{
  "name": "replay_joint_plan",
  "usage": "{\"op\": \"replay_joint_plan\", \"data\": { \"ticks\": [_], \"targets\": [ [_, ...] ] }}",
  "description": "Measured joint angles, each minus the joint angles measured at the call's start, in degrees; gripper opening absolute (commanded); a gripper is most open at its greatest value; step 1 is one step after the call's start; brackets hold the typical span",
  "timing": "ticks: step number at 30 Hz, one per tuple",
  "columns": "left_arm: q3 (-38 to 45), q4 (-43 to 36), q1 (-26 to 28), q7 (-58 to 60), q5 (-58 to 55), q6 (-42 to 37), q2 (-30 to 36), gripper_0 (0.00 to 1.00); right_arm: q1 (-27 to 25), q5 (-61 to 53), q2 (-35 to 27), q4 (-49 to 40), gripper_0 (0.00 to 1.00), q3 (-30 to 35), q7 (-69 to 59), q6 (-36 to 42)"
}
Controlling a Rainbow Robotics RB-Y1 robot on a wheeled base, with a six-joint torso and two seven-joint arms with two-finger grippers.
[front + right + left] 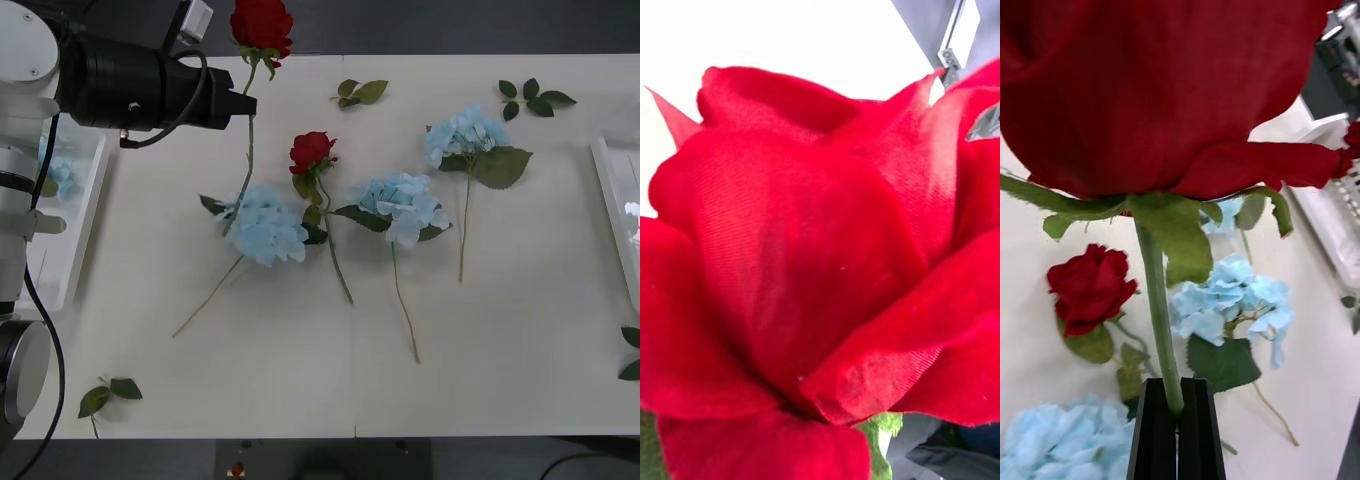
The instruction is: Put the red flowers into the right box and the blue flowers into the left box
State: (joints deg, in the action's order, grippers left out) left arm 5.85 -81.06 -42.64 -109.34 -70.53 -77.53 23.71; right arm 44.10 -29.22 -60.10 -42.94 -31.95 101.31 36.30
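My left gripper (pixel 247 104) (pixel 1177 390) hangs over the table's far left, its black fingers shut on the green stem of a red flower (pixel 262 26) (pixel 1150 90) held upright with the bloom on top. A second red flower (pixel 312 152) (pixel 1090 289) lies mid-table. Three blue flowers (pixel 266 226) (pixel 405 205) (pixel 466 134) lie around it. The left box (pixel 88 205) holds one more blue flower (pixel 60 172). The right box (pixel 618 205) (pixel 1330 217) sits at the right edge. A red bloom (pixel 790 262) sits very close in the right wrist view.
Loose leaf sprigs lie at the far edge (pixel 360 92) (pixel 530 97), at the near left (pixel 108 393) and at the right edge (pixel 632 352). The table's near half is mostly bare cream surface.
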Motion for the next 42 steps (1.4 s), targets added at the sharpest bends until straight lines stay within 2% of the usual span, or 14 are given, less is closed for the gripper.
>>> {"op": "replay_joint_plan", "data": {
  "ticks": [10, 12, 13, 17, 21, 28, 32, 35, 38, 42],
  "targets": [
    [-0.05, 0.0, 0.0, -3.05, -15.49, -2.79, 0.0, 0.0, 0.0, 4.91, 3.6, 7.26, 0.0, 1.04, -0.01, -7.45],
    [-0.23, 0.0, 0.0, -3.05, -17.78, -2.93, 0.0, 0.0, 0.0, 5.44, 3.6, 7.74, 0.17, 1.04, -0.01, -7.85],
    [-0.51, 0.0, 0.0, -3.05, -18.87, -2.93, 0.0, 0.0, 0.0, 5.46, 3.6, 7.86, 0.3, 1.04, -0.01, -7.83],
    [-2.91, 0.0, 0.0, -3.1, -23.8, -2.93, 0.0, 0.0, 0.0, 5.46, 3.6, 8.06, 0.62, 1.04, -0.01, -7.82],
    [-5.52, 0.0, 0.0, -3.88, -27.57, -2.92, 0.0, 0.0, 0.0, 5.46, 3.6, 8.55, 0.75, 1.04, -0.01, -7.85],
    [-9.17, 0.0, 0.0, -5.49, -33.77, -1.38, 0.0, 0.0, 0.0, 4.57, 3.6, 8.95, 0.92, 1.04, -0.01, -7.86],
    [-10.96, 0.0, 0.0, -12.86, -35.37, -0.4, 0.0, 0.0, 0.0, -1.81, 3.6, 8.92, 0.96, 0.56, 0.0, -7.86],
    [-11.45, 0.0, 0.0, -13.35, -35.47, -0.24, 0.0, 0.0, 0.0, -10.1, 3.33, 7.97, 0.97, -2.23, 0.0, -7.87],
    [-11.45, 0.0, 0.0, -13.35, -35.47, -0.24, 0.0, 0.0, 0.0, -22.03, 2.21, 4.87, 0.98, -6.35, 1.27, -7.26],
    [-11.45, 0.0, 0.0, -13.36, -35.47, -0.21, -0.01, 0.0, 0.0, -40.44, 0.36, -0.6, 0.99, -7.29, 12.06, 0.13]
  ]
}}
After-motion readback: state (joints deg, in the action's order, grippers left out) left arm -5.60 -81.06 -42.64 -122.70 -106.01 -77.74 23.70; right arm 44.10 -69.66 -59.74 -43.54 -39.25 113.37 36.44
